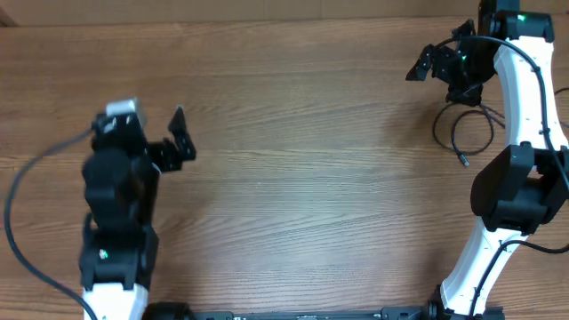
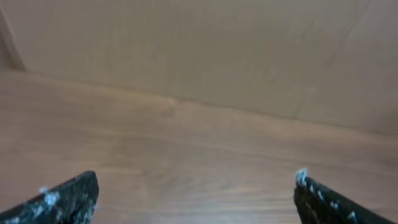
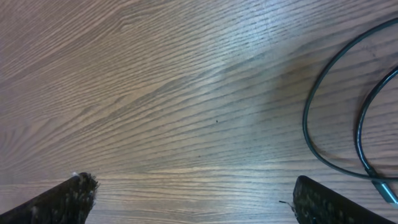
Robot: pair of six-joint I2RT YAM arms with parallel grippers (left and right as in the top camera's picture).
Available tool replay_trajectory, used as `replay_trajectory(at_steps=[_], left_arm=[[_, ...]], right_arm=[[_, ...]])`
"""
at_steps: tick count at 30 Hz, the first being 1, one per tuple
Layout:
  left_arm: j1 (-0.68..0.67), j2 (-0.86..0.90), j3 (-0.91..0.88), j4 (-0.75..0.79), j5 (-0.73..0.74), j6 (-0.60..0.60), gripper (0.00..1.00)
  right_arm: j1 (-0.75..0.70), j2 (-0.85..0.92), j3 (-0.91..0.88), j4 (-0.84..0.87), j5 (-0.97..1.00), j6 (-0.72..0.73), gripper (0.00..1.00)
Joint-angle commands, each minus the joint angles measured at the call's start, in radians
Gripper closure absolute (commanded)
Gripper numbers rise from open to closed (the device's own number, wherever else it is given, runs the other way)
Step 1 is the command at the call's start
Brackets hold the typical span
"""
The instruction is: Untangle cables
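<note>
Left gripper (image 1: 180, 138) is hovering over the left part of the brown wood-grain table (image 1: 311, 178). Its 2 black fingers (image 1: 178, 119) are standing spread wide apart with nothing between them. In the left wrist view the left gripper (image 2: 194, 183) is showing only bare wood in the gap, and a plain beige wall (image 2: 186, 50) is rising behind the table's far edge. Right gripper (image 1: 427, 64) is sitting at the far right corner of the table, on the white and black right arm (image 1: 520, 98). In the right wrist view the right gripper (image 3: 193, 183) is also standing wide apart, and its 2 fingertips (image 3: 78, 186) are gripping nothing. The thin black flexible cable (image 1: 462, 158) is lying flat on the table in a loose loop, on the near side of the right gripper and just beside the right arm, well apart from the left gripper. In the right wrist view the cable (image 3: 305, 121) is curving along the right edge in 2 strands, beside the right-hand fingertip and not between the fingers. The inner strand is ending in a small silver-tipped plug (image 3: 382, 186). Whether these strands are 1 cord or 2, I cannot tell. A thicker black arm cable (image 1: 13, 204) is looping out beside the left arm.
</note>
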Motion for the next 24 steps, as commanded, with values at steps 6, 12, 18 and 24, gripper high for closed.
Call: replay_trajectory(at_steps=[6, 12, 18, 24], left_arm=[[0.005, -0.335, -0.46, 0.472, 0.029, -0.175, 0.0], [0.003, -0.492, -0.737, 0.801, 0.008, -0.174, 0.0], [0.003, -0.552, -0.739, 0.734, 0.002, -0.174, 0.0], [0.003, -0.576, -0.739, 0.586, -0.026, -0.174, 0.0]], right_arm=[[-0.002, -0.025, 0.018, 0.004, -0.005, -0.005, 0.0], [-0.002, -0.025, 0.018, 0.004, -0.005, -0.005, 0.0], [-0.002, -0.025, 0.018, 0.004, -0.005, -0.005, 0.0], [-0.002, -0.025, 0.018, 0.004, -0.005, -0.005, 0.0]])
